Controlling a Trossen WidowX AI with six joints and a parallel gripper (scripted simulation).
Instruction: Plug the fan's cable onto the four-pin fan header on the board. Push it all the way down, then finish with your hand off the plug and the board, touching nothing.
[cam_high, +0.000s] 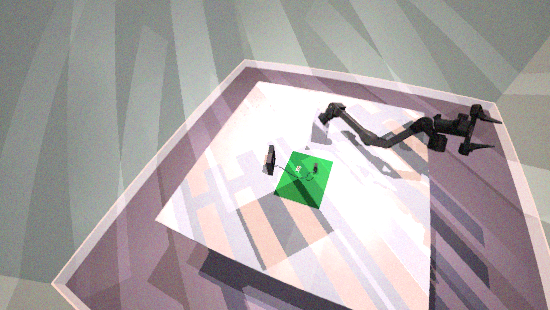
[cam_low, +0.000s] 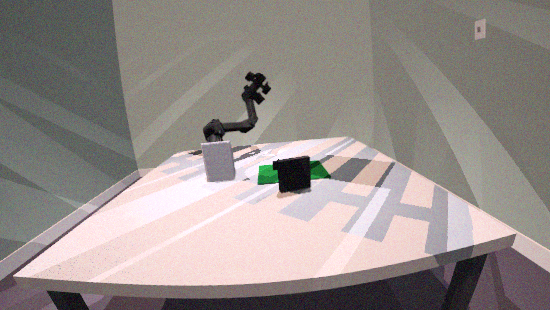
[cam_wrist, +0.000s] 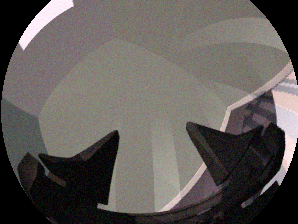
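The green board (cam_high: 320, 186) (cam_low: 320, 170) lies on the table. The black fan (cam_high: 270, 161) (cam_low: 294, 174) stands upright beside it. A thin dark cable runs from the fan over the board to a small dark plug (cam_high: 315, 168), which appears to rest on the board. A small pale part (cam_high: 298, 169), perhaps the header, shows on the board to one side of the plug, apart from it. The plug's exact pose is too small to tell. My gripper (cam_high: 497, 134) (cam_wrist: 153, 130) is open and empty, raised far from the board and pointing away from it. The wrist view shows neither board nor plug.
The arm's base sits on a pale block (cam_low: 218, 161) at the table, close to the board. The table (cam_low: 200, 250) has bright and dark light patches. Its edge (cam_low: 210, 291) drops to the floor. Walls surround the table.
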